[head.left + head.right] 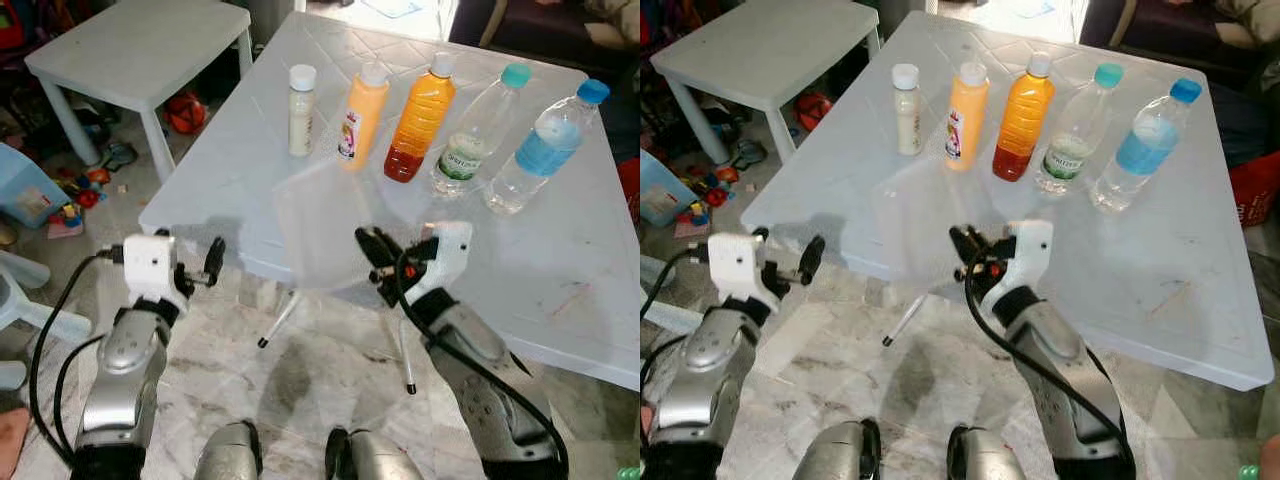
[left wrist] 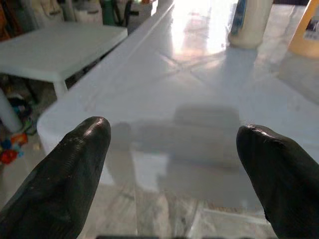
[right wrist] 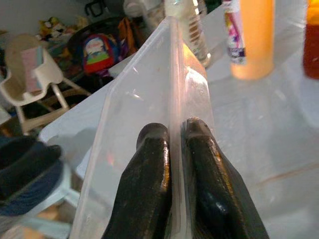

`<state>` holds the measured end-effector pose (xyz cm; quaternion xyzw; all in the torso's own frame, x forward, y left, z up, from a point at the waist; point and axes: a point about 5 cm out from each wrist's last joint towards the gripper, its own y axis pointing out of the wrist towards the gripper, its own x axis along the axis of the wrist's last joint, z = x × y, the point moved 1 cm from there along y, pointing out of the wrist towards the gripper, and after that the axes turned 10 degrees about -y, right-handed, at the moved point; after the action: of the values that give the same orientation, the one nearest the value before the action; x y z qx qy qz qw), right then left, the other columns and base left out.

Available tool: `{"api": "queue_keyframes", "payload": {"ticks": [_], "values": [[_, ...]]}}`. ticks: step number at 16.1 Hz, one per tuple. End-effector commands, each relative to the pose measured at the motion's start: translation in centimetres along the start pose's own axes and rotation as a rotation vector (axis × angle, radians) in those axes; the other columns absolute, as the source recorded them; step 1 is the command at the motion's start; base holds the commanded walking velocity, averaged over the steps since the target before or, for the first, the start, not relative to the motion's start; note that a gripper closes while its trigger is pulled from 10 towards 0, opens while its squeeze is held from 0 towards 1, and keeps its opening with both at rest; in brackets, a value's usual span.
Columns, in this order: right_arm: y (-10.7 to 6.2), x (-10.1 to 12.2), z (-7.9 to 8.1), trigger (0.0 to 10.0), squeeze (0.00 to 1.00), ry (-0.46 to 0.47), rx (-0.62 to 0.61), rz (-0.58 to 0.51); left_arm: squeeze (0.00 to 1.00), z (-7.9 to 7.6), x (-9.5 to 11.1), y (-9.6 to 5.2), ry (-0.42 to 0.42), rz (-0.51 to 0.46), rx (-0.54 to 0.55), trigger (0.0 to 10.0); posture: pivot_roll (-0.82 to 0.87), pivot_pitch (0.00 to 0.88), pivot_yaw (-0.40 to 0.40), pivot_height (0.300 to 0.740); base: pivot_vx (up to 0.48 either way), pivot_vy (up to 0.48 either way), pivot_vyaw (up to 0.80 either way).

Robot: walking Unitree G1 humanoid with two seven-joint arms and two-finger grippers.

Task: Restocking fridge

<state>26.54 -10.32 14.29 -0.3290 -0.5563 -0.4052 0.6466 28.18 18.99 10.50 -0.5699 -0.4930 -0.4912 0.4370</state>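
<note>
Nearest the camera, the robot's two silver arms reach forward over a marble-patterned floor (image 1: pixel 300 390). The right pincer (image 1: pixel 368 245) is pressed together on the right wall of a clear plastic bin (image 1: pixel 325 225), pinching that wall between its two black fingers (image 3: pixel 149 184); the right wrist view shows the thin transparent edge clamped between them. The bin is held in the air over the near edge of the white table (image 1: pixel 560 270), partly overhanging it, and is see-through enough that its outline is faint. The left pincer (image 1: pixel 205 268) hovers to the left of the bin, just off the table's near-left corner, with its fingers (image 2: pixel 75 164) spread apart and nothing between them; the left wrist view looks across the tabletop between the two tips.

Farther back on the table, five bottles stand upright in a row running left to right. At the left is a small cream-coloured bottle (image 1: pixel 301 110) with a white cap, then an opaque orange bottle (image 1: pixel 361 118) with a printed label, then an orange juice bottle (image 1: pixel 420 122) with a white cap. Next comes a clear water bottle with a green label (image 1: pixel 477 135) and a teal cap, and at the right a clear water bottle with a blue label (image 1: pixel 548 150) and a blue cap. The bottles stand near one another without touching.

Beyond, at the far left, a smaller white side table (image 1: pixel 140 50) stands on the floor with scattered toys (image 1: pixel 75 190) beside it.
</note>
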Motion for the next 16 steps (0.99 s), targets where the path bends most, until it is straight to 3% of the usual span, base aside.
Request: {"api": "queue_keyframes", "payload": {"ticks": [1,6,7,8,9,10,13,16], "values": [[-0.2,-0.4,-1.1,10.0,0.0,-0.021,-0.07,0.024,0.0,-0.1,-0.1,0.2,0.006,0.009,0.001,10.0,-0.02,0.083,-0.031,0.74,0.0,0.0,0.0],[-0.7,-1.1,-3.5,10.0,0.0,0.045,-0.257,0.021,0.0,-0.1,-0.2,0.3,0.018,0.021,-0.016,10.0,-0.03,0.096,-0.013,0.74,0.0,0.0,0.0],[-0.9,-1.3,-3.8,8.6,0.0,0.077,-0.283,0.01,0.0,-0.3,-0.3,0.3,0.017,0.025,-0.02,10.0,-0.03,0.094,-0.014,0.74,0.0,0.0,0.0],[-0.9,-1.3,-3.8,8.4,0.0,0.04,-0.274,0.018,0.0,-0.7,-0.8,0.2,0.011,0.039,-0.031,10.0,-0.04,0.09,-0.016,0.74,0.0,0.0,0.0],[-0.9,-1.3,-3.8,8.4,0.0,0.033,-0.277,0.022,0.0,-0.8,-0.9,0.1,0.01,0.04,-0.035,10.0,-0.04,0.088,-0.019,0.74,0.0,0.0,0.0],[-0.9,-1.4,-3.9,10.0,0.0,0.047,-0.287,0.02,0.0,-1.1,-1.1,0.0,0.004,0.044,-0.037,10.0,-0.04,0.085,-0.024,0.74,0.0,0.0,0.0],[-0.9,-1.4,-4.0,10.0,0.0,0.043,-0.299,0.008,0.0,-1.1,-1.2,0.1,0.004,0.046,-0.034,10.0,-0.04,0.081,-0.029,0.74,0.0,0.0,0.0],[-0.3,-0.4,-3.4,10.0,0.0,-0.019,-0.244,-0.029,0.0,-0.8,-0.8,0.3,0.011,0.028,-0.021,10.0,-0.04,0.081,-0.033,0.74,0.0,0.0,0.27]]}}
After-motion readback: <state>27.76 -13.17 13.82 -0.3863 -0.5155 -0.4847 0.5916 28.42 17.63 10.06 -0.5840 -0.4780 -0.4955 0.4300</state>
